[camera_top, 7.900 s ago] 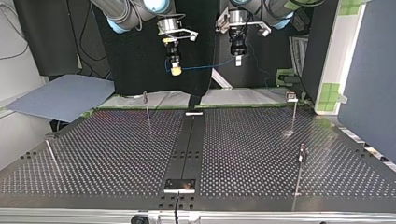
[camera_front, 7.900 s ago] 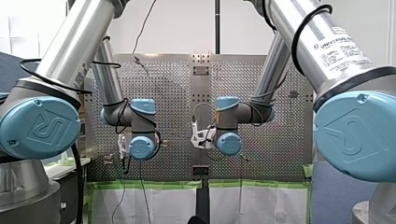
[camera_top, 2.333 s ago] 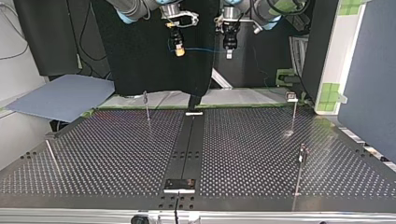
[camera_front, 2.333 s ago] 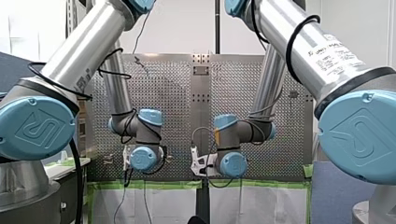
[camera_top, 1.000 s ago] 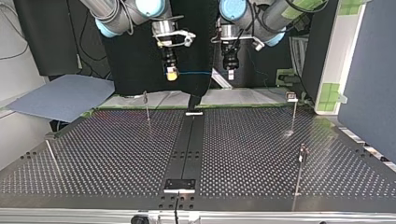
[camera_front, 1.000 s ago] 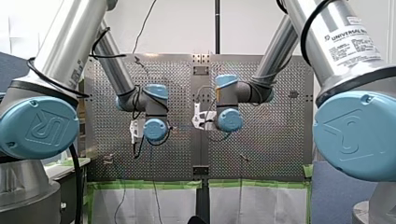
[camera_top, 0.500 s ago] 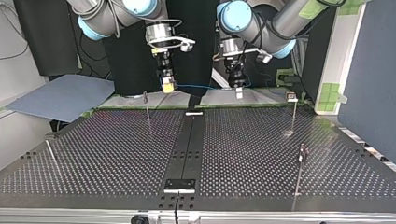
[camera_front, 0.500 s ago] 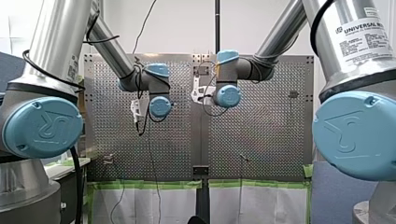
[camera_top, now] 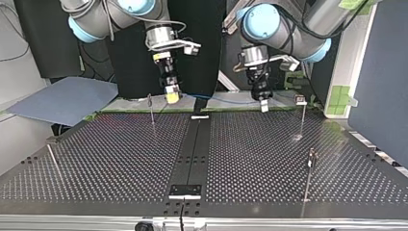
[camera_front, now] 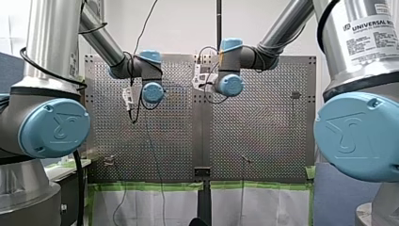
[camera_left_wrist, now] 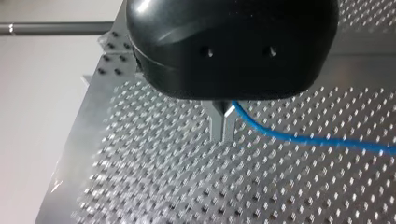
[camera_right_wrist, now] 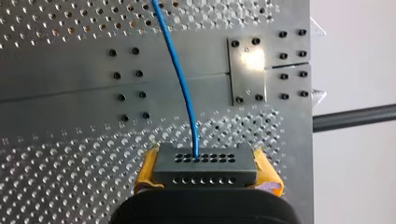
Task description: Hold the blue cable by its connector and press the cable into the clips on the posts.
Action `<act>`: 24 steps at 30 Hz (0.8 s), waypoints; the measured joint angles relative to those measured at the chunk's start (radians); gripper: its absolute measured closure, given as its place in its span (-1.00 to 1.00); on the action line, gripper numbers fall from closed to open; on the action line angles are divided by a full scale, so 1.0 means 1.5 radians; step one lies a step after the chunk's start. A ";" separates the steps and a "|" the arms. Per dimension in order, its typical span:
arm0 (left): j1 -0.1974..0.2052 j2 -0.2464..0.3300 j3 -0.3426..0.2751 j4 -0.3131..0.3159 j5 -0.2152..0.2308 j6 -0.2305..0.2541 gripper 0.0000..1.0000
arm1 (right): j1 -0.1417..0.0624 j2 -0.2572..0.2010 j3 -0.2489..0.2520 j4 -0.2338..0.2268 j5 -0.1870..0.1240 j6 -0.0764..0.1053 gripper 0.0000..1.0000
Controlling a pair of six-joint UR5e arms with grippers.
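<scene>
Right claw point(camera_right_wrist: 205, 171): yellow pads point(camera_right_wrist: 145, 170) clamped on connector point(camera_right_wrist: 205, 161). Left claw point(camera_left_wrist: 223, 125): fingers point(camera_left_wrist: 217, 122) pinched shut on blue cable point(camera_left_wrist: 303, 138), spanning between claws. Advised: stay taut, lower level onto post point(camera_top: 151, 109) beside right claw.

A white wall point(camera_front: 179, 28) stands beyond the table point(camera_top: 120, 159), with a black pole point(camera_front: 219, 23) before it. In the top view a black curtain point(camera_top: 204, 29) hangs behind. A grey-blue board point(camera_top: 62, 101) lies at its left, a blue partition point(camera_top: 380, 72) at the right, beside a white post point(camera_top: 349, 57) patched with green tape point(camera_top: 341, 94).
</scene>
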 joint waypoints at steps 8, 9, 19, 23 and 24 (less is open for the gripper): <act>0.025 0.040 0.000 -0.032 0.001 0.001 1.00 | 0.005 0.038 -0.036 0.002 -0.020 0.000 1.00; 0.028 0.045 0.000 -0.034 0.001 0.000 1.00 | 0.005 0.043 -0.041 0.003 -0.024 0.000 1.00; 0.043 0.060 0.000 -0.050 0.001 -0.003 1.00 | 0.018 0.052 -0.069 0.007 -0.048 0.003 1.00; 0.052 0.067 0.000 -0.051 0.001 -0.006 1.00 | 0.025 0.052 -0.075 0.007 -0.052 0.002 1.00; 0.055 0.070 0.000 -0.051 0.001 -0.007 1.00 | 0.028 0.052 -0.077 0.007 -0.053 0.002 1.00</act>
